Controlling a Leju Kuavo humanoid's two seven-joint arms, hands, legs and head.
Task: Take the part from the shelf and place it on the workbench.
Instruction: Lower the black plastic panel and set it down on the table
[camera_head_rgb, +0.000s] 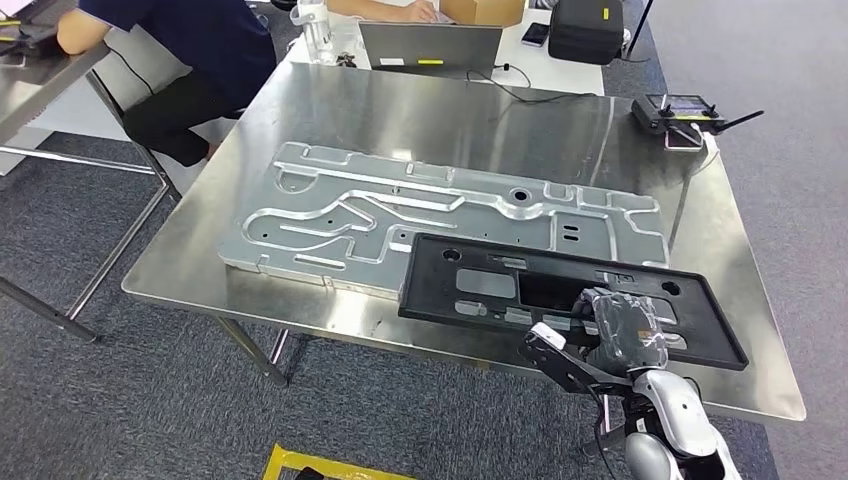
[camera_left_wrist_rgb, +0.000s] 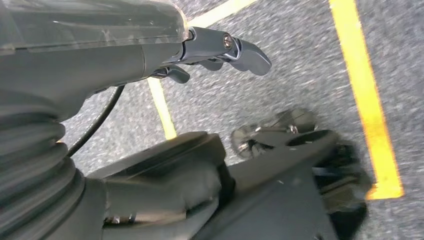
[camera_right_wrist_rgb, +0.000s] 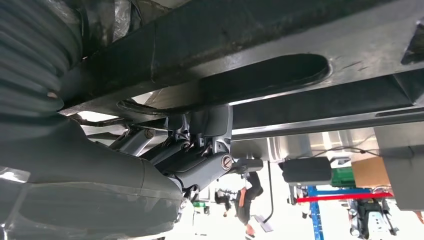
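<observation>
The part is a flat black panel (camera_head_rgb: 560, 290) with cut-outs. It hangs over the near right of the steel workbench (camera_head_rgb: 450, 120), its far edge overlapping a large aluminium plate (camera_head_rgb: 400, 210). My right hand (camera_head_rgb: 612, 335) grips the panel's near edge, fingers on top and thumb below. In the right wrist view the panel (camera_right_wrist_rgb: 280, 45) is seen from above, with my right hand (camera_right_wrist_rgb: 200, 150) clamped on it. Whether the panel touches the bench I cannot tell. My left hand (camera_left_wrist_rgb: 150, 55) hangs over grey carpet, its fingers (camera_left_wrist_rgb: 225, 47) loosely extended and holding nothing.
A remote controller (camera_head_rgb: 685, 112) lies at the bench's far right corner. Behind the bench stand a laptop (camera_head_rgb: 430, 45) and a black case (camera_head_rgb: 585, 28). A person (camera_head_rgb: 190, 50) sits at the far left. Yellow floor tape (camera_head_rgb: 320, 465) runs below the bench's near edge.
</observation>
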